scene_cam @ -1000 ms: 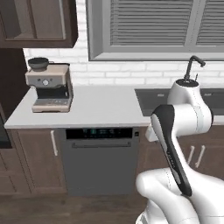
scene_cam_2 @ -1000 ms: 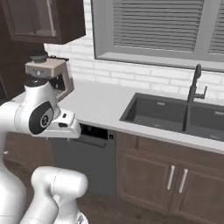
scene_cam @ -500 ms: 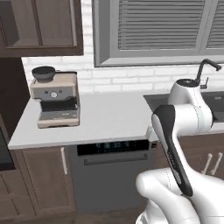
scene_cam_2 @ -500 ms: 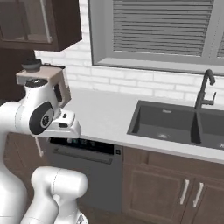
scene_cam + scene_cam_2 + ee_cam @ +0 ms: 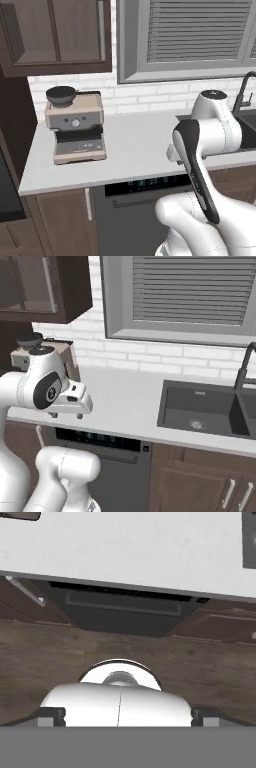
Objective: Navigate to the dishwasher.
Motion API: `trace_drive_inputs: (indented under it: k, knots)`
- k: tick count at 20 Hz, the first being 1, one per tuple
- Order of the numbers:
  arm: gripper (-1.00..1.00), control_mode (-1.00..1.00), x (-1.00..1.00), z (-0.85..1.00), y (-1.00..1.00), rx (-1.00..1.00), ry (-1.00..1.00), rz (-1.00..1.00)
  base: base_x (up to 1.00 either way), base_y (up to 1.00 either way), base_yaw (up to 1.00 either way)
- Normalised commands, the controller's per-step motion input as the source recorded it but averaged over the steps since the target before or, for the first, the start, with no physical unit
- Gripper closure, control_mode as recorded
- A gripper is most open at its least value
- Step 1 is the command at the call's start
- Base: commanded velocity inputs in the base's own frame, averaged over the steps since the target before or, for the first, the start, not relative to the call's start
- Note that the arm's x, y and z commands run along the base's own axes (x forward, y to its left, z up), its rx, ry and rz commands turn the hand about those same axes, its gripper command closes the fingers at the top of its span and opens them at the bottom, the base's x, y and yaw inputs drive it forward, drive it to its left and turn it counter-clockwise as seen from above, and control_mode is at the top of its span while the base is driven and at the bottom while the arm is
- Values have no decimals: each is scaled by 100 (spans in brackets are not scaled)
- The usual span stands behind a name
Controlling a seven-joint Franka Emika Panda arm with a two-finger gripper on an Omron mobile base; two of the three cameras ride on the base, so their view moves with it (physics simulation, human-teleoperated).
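White counter point(image 5: 135, 145) below brick wall and shuttered window. Dishwasher point(image 5: 130, 212), centre, under the counter edge: grey metal front, black control strip with faint, unreadable teal marks, dark bar handle. Beige espresso machine point(image 5: 75, 127) at left; black sink point(image 5: 202, 408) at right. Gripper state: open.

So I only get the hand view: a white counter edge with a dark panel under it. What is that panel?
Observer: That is the dishwasher. The left base view shows the black control strip along its top.
Visitor: Is anything standing on the counter?
Observer: Yes, a beige espresso machine, near the counter's left end.
Visitor: And off to the right?
Observer: A dark sink with a black faucet, below a window with blinds.
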Motion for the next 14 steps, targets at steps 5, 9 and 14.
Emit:
trace_drive_inputs:
  k: [5, 9, 14]
  knots:
    - [-100, 100, 0, 0, 0, 0, 0, 0, 39, 28, -12]
    - [-100, 100, 0, 0, 0, 0, 0, 0, 34, 13, -8]
    - [-100, 100, 0, 0, 0, 0, 0, 0, 37, 13, -6]
